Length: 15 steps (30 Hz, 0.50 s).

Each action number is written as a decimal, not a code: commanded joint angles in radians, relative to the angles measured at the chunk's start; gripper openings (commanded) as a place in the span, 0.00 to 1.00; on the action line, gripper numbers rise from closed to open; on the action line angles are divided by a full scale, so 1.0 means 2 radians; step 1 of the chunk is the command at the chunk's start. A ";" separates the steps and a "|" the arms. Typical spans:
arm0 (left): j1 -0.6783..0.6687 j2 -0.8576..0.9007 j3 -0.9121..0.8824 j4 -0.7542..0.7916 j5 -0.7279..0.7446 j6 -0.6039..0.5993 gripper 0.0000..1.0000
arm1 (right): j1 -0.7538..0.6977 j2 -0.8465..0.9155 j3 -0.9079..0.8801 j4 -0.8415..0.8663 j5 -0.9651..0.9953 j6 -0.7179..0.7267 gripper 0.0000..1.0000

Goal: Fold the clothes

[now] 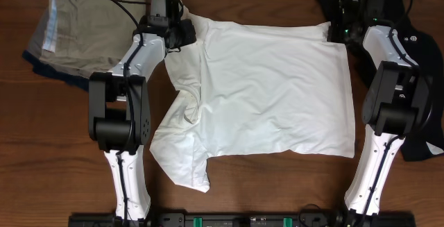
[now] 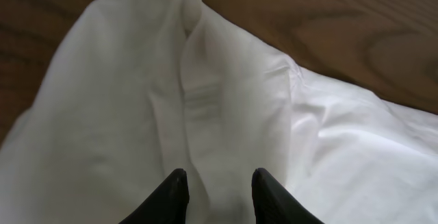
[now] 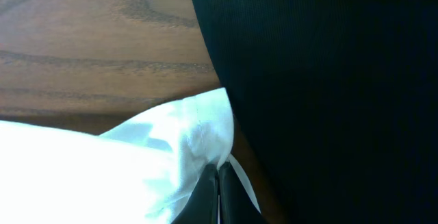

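The clothes, a white T-shirt [image 1: 270,95], lie spread across the middle of the table, one sleeve reaching toward the front left. My left gripper [image 1: 186,32] is at the shirt's far left corner. In the left wrist view its fingers [image 2: 178,191] stand apart over rumpled white cloth [image 2: 226,80], with a raised fold running between them; the gripper [image 2: 220,183] is open. My right gripper [image 1: 338,32] is at the far right corner. The right wrist view shows this gripper [image 3: 217,172] shut on the shirt's hemmed edge [image 3: 198,131], which bunches at the fingertips.
A stack of folded khaki, grey and navy clothes [image 1: 76,26] sits at the back left. A black garment [image 1: 423,144] lies along the right edge behind and under the right arm, close beside the pinched corner [image 3: 328,80]. Bare wooden table [image 1: 41,150] shows at the front left.
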 commanded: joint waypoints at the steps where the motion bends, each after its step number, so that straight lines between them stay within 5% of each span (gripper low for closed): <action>1: -0.002 0.010 0.001 -0.003 0.006 -0.019 0.29 | -0.002 0.000 -0.002 -0.010 0.004 -0.009 0.01; 7: -0.002 0.010 0.000 -0.008 0.006 -0.028 0.07 | -0.002 0.000 -0.002 -0.010 0.004 -0.009 0.01; 15: 0.001 0.008 0.010 0.022 0.006 -0.032 0.06 | -0.002 0.000 -0.002 -0.010 0.004 -0.009 0.01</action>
